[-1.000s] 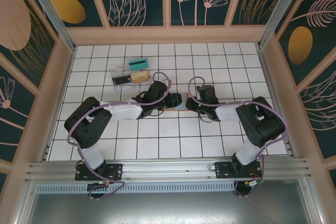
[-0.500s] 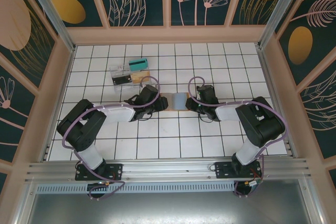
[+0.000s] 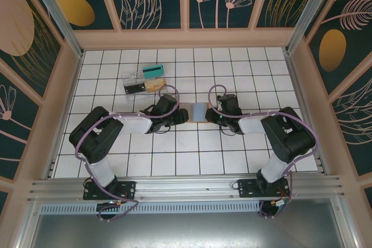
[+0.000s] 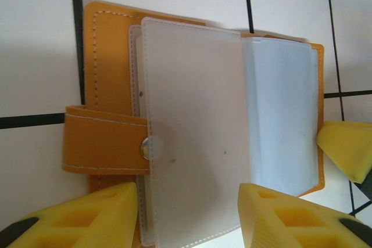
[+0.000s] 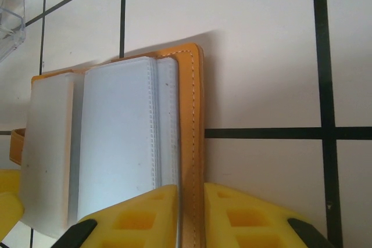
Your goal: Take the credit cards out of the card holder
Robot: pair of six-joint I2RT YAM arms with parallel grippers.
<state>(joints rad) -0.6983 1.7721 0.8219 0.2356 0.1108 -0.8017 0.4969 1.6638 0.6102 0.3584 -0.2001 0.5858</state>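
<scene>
- Counter (image 3: 192,155): white tiles w/ dark grout, walled on three sides.
- L arm (image 3: 110,132) and R arm (image 3: 279,132): both reach in toward mid-counter and meet at the card holder (image 3: 196,111).
- Clear plastic tray (image 3: 144,81): far-left of the holder, well apart, w/ teal, black and tan pieces in it.
- Card holder (image 4: 192,132): lies open and flat on the counter between the two claws. Orange cover underneath, frosted sleeves on top, snap strap folded over one side. In the R wrist view (image 5: 122,137) the pale blue-grey sleeve stack shows beside the cover's stitched edge.
- R claw (image 5: 190,201): narrow, pinching the holder's orange cover edge between its yellow fingers.
- L claw (image 4: 189,201): part-way wide, fingers either side of the top frosted sleeve; can't tell if they touch it.
</scene>
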